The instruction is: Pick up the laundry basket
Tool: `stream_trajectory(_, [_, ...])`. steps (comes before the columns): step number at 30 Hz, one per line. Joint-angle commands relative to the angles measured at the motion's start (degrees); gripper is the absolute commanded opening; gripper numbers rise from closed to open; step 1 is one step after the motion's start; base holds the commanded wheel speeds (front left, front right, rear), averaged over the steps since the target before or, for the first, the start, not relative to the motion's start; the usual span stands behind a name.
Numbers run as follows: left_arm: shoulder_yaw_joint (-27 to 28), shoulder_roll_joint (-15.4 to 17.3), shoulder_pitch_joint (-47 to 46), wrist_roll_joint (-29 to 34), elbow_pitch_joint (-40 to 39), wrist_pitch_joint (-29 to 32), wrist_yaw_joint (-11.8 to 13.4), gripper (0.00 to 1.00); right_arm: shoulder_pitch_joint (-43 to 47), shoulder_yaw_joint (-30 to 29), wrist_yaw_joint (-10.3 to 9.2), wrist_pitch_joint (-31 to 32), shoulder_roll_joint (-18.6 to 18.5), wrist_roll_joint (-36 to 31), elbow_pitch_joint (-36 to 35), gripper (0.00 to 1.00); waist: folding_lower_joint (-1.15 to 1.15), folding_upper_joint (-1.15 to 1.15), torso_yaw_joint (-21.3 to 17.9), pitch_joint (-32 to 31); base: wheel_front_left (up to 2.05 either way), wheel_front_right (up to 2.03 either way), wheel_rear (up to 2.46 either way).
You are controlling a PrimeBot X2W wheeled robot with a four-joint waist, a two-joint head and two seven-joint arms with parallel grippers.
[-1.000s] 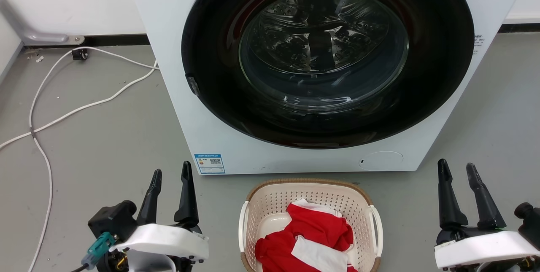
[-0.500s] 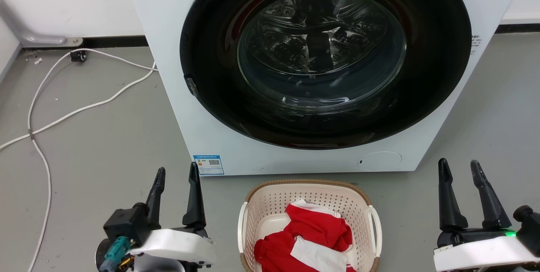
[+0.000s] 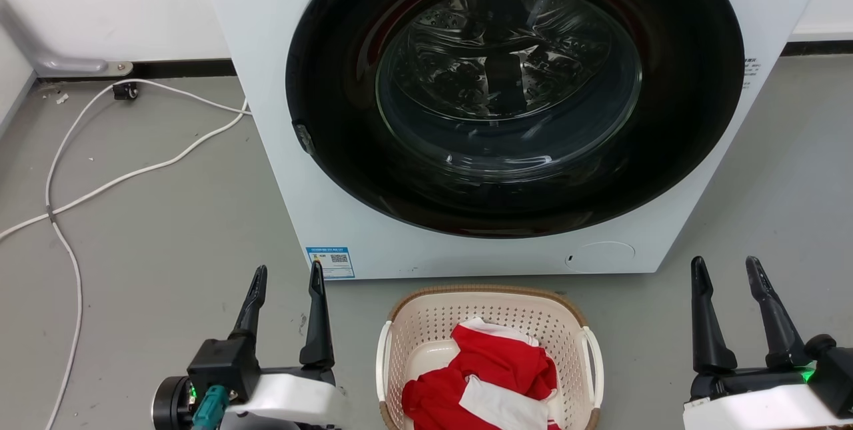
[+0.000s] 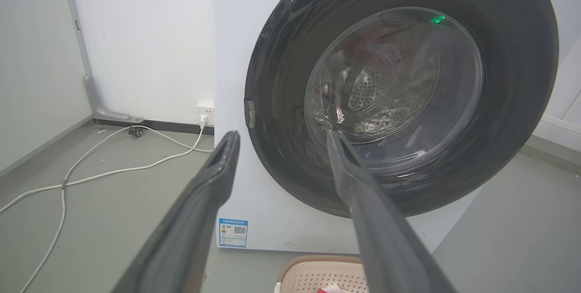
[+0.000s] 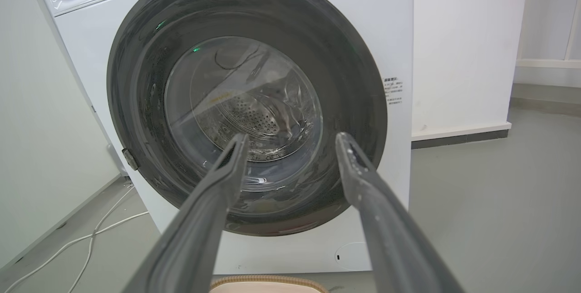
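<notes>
I have the laundry basket (image 3: pixel 426 323) on the floor (image 3: pixel 166 217) just before the washing machine (image 3: pixel 266 150), between my wide-spread, empty pincers: left pincer (image 3: pixel 288 269) nearer, right pincer (image 3: pixel 725 262) farther off.

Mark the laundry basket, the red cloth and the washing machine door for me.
laundry basket (image 3: pixel 433 327): head view, far-left perforated wall.
red cloth (image 3: pixel 506 360): head view, middle of the heap.
washing machine door (image 3: pixel 510 83): head view, centre of the glass.
</notes>
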Motion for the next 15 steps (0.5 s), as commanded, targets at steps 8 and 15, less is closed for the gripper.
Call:
stream_trajectory(8, [-0.65,0.17,1.07,3.86,-0.80,-1.42,0.38,1.00,1.33,0.22,0.00,-1.37,-0.28,-3.75,-1.26,1.00,0.00,0.00,-0.17,-0.13,0.00,0.00,0.00])
stream_trajectory(15, [-0.73,0.18,1.50,5.66,-1.45,-2.12,0.08,1.00,1.78,0.38,-0.01,-2.08,-0.29,-5.44,-1.86,1.00,0.00,0.00,-0.26,-0.01,0.00,0.00,0.00])
